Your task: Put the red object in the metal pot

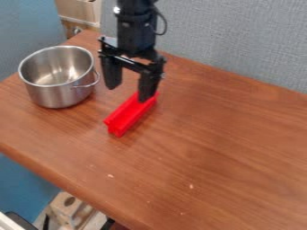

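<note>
Brown wooden tabletop [210,162], smooth and faintly glossy, ran to a grey woven-looking partition [246,40] along the back. Blue surface [27,27] at the upper left, behind the cookware; pale wooden box-like piece [82,11] past the table's far corner. Off the near left edge, lower down, some light wooden parts [70,208] and dark cable-like shapes, too cut off to name.

Round, shiny silver steel pot [57,78] stood upright on the wood at the left, mouth up, small wire-like handle on the side toward the bright red, long rectangular block [129,114]. Block lay flat on the table to the right of the pot, apart from it, set on a slant: one end toward the near left, the other toward the far right.

Black robot gripper [129,90] hung from above, its arm entering at the top edge, roughly vertical. Wrist over the far side of the block; two thick dark fingers pointed down, spread wide, one toward the pot, the other in front of the block's far end as seen from where I stood. Nothing held between them. Whether the nearer finger touched the block, I could not tell. Outline of the gripper slightly blurred.
</note>
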Motion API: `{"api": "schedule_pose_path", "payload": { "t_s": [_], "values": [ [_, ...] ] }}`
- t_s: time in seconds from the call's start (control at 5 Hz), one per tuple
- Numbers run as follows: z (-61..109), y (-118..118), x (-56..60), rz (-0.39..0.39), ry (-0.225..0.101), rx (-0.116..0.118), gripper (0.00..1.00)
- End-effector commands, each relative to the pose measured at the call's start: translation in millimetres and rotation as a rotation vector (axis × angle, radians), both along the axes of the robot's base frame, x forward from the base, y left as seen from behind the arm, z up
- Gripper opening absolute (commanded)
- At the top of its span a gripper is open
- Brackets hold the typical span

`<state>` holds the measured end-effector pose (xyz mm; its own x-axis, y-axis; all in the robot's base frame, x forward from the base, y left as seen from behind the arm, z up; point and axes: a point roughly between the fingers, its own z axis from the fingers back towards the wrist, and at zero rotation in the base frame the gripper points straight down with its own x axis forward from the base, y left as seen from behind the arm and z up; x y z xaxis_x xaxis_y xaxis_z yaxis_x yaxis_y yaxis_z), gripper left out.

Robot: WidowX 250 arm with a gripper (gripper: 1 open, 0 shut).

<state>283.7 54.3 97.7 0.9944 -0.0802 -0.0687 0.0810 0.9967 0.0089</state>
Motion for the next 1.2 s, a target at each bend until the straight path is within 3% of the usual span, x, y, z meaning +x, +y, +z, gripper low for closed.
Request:
{"api": "schedule_pose_path", "payload": {
  "t_s": [0.0,1.0],
  "values": [
    [-0.9,9.2,4.7,-0.019,-0.032,0.010,1.00],
    [-36.2,17.2,15.0,-0.055,-0.027,-0.006,1.00]
  ]
}}
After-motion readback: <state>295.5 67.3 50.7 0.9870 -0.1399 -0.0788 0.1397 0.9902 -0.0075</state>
